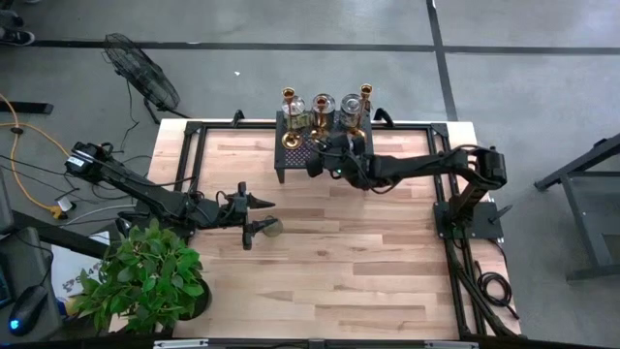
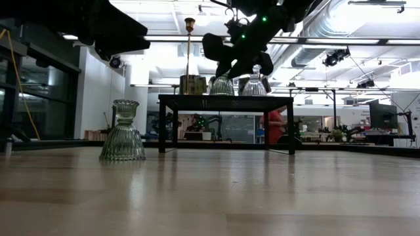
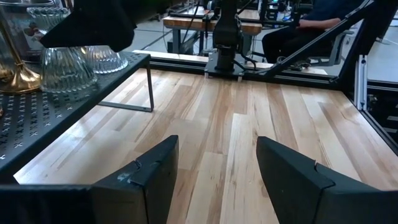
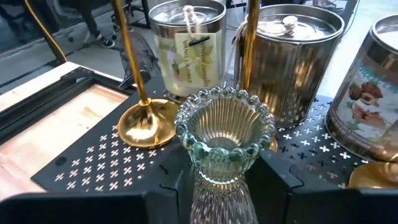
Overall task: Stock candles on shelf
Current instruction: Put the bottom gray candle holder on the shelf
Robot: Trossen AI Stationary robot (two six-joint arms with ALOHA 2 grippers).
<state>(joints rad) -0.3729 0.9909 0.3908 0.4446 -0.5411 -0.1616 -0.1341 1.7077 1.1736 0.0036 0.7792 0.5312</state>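
Observation:
The black mesh-top shelf (image 1: 291, 160) stands at the table's far edge and bears brass candlesticks (image 1: 288, 116) and jar candles (image 1: 351, 109). My right gripper (image 1: 325, 155) reaches over the shelf and is shut on a clear ribbed glass candle holder (image 4: 224, 143). A second ribbed glass holder (image 1: 273, 228) stands upright on its base on the table (image 2: 123, 134). My left gripper (image 1: 260, 217) is open and empty, raised above the table roughly over that holder, its fingers (image 3: 149, 177) apart. My right gripper holds the glass holder by its narrow neck below the beaded cup (image 4: 217, 193), pinched between the two fingers. The fingers slant down from the table's right. The holder stands upright, its flared base (image 2: 222, 87) at the shelf top; whether it rests there I cannot tell.
A leafy potted plant (image 1: 145, 276) stands at the near left corner. Black frame rails (image 1: 455, 262) run along the table edges. A labelled jar candle (image 4: 186, 43) and metal tins (image 4: 292, 62) crowd the shelf behind the held holder. Bare wood lies across the table's middle (image 1: 349, 262).

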